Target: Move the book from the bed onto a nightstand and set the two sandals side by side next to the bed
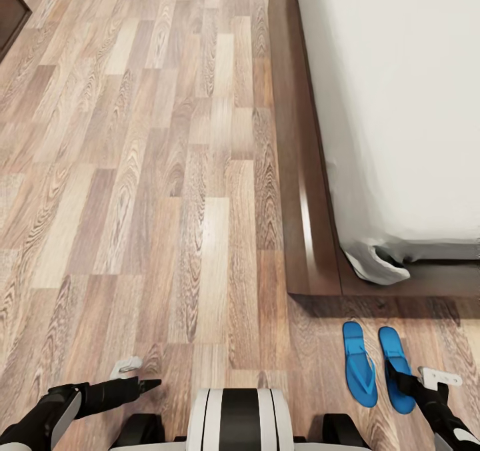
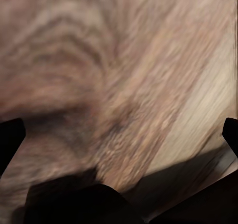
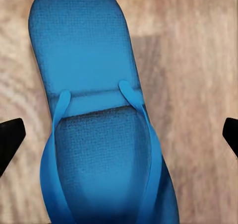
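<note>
Sandals point(image 1: 377, 364) partly behind right arm point(image 1: 433, 407)

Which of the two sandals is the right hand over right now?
The sandal nearer the right arm, the outer one of the pair. The right hand overlaps its lower half, while the other sandal, toward the robot's middle, lies fully uncovered beside it.

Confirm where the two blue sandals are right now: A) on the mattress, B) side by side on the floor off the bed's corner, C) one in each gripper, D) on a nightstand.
B: both sandals lie parallel on the wood floor just off the bed frame's corner.
</note>
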